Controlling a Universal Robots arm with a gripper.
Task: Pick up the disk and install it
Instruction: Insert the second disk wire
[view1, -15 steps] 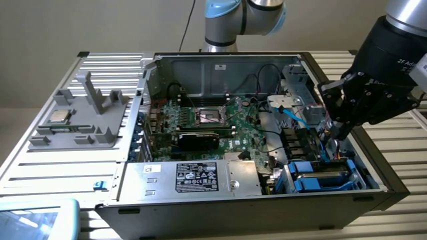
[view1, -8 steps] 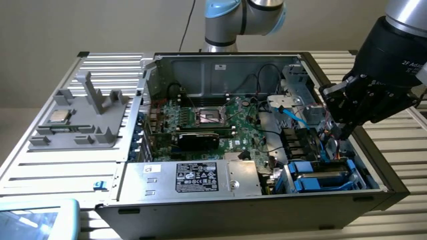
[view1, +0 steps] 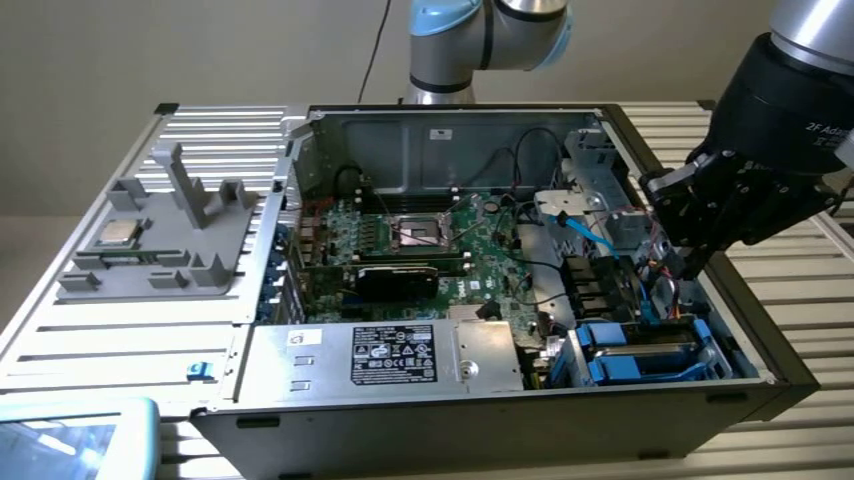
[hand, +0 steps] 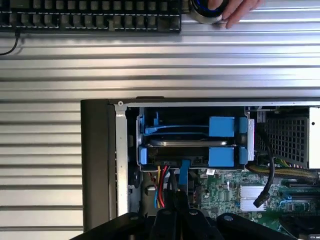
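Note:
The disk (view1: 642, 349), silver-grey in a bright blue carrier, lies in the drive bay at the near corner of the open computer case (view1: 747, 310), on the exterior view's right. In the wrist view its silver edge (hand: 186, 143) shows between two blue carrier frames with tabs. My gripper (view1: 689, 268) hangs above the case's side wall, just behind and above the bay, apart from the disk. Its black fingers (hand: 169, 216) stand together, shut on nothing, pointing down beside the coloured cables.
A blue data cable (hand: 184, 174) and red-yellow wires run by the bay. The silver power supply (view1: 387, 355) fills the case's front. A grey fixture with a CPU chip (view1: 120, 232) stands left of the case. A keyboard (hand: 90, 17) and a person's hand (hand: 237, 11) lie in front of the case.

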